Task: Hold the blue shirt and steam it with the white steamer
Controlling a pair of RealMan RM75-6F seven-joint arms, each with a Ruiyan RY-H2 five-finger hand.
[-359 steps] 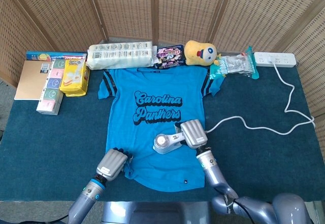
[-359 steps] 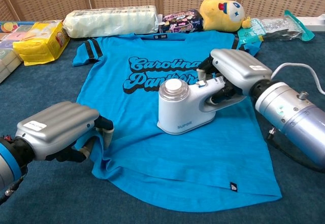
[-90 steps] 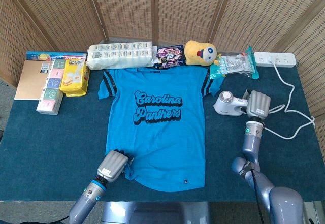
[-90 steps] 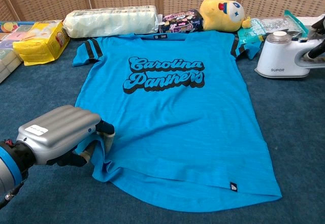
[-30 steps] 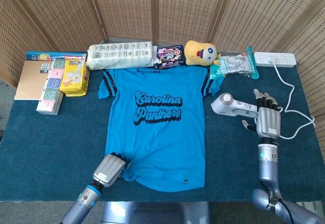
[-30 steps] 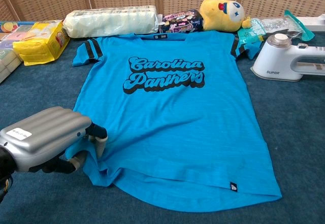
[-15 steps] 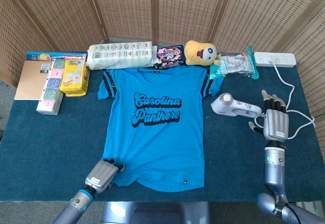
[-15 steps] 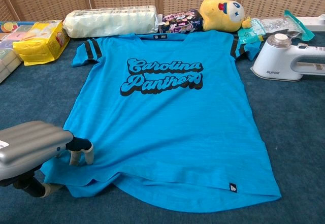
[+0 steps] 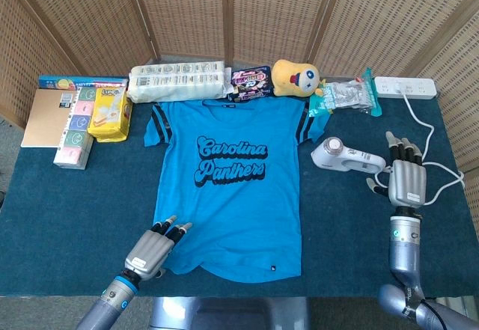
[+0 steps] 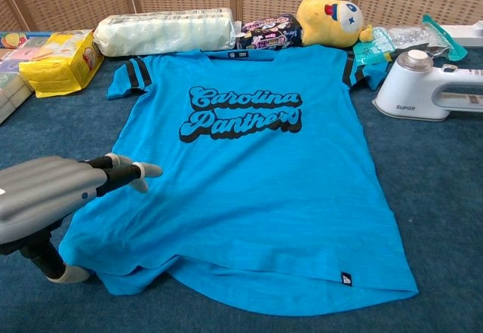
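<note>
We are hovering both hands empty, fingers spread: left hand (image 9: 152,249) over shirt (image 9: 232,188) hem, right hand (image 9: 406,178) beside parked steamer (image 9: 340,155), apparently finished.

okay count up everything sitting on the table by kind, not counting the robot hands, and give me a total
Shirts: 1, blue shirt
Steamers: 1, white steamer
Plush toys: 1
Power strips: 1
Wrapped packs and bags: 5
Books or boxes at far left: at least 2
Total: at least 11
</note>
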